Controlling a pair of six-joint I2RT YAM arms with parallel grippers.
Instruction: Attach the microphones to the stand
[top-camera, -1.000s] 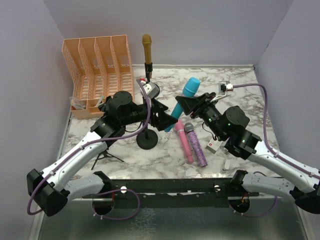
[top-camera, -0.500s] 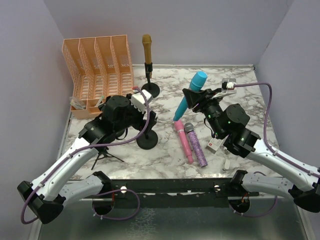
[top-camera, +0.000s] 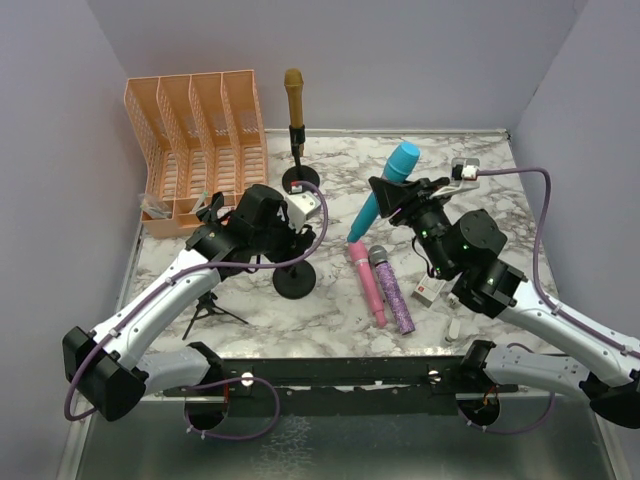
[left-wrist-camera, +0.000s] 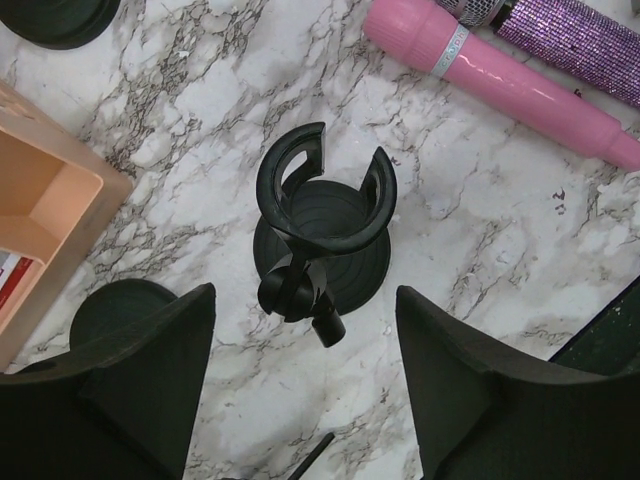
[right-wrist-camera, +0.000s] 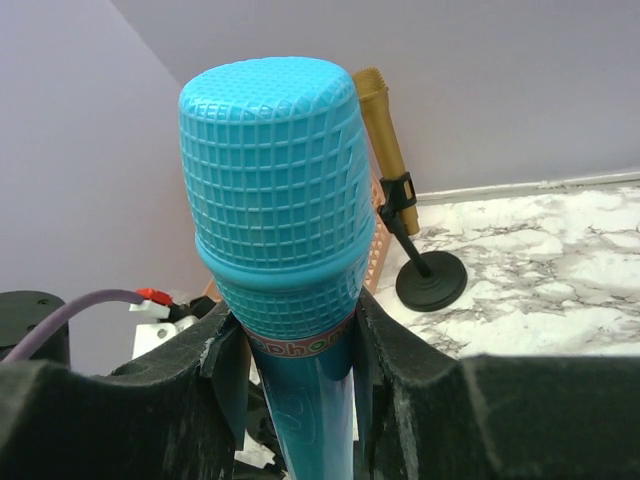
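At the far left of the marble table (top-camera: 480, 190) stands an orange file organizer (top-camera: 195, 130), with a small black tripod (top-camera: 208, 312) on the tabletop nearer the arms. The left gripper (top-camera: 288, 242) hangs over the empty microphone stand (top-camera: 294, 282). In the left wrist view its fingers (left-wrist-camera: 160, 370) are spread wide and grasp nothing, and the stand's open C-shaped clip (left-wrist-camera: 325, 185) and round base show in the gap between them. Behind it, at the back edge, the gold microphone (top-camera: 293, 95) sits upright in the clip of a second stand (top-camera: 300, 180). Further right, the right gripper (top-camera: 388, 200) is clenched on the handle of the cyan blue microphone (top-camera: 392, 172), which is lifted off the table and tilted, head up and to the right. The right wrist view shows both fingers (right-wrist-camera: 400, 380) pressed against its body just below the head. Below it, the pink microphone (top-camera: 366, 283) and the glittery purple microphone (top-camera: 392, 290) lie side by side on the marble, heads pointing away from the arms. A small white-and-red box (top-camera: 428, 292) lies just to their right.
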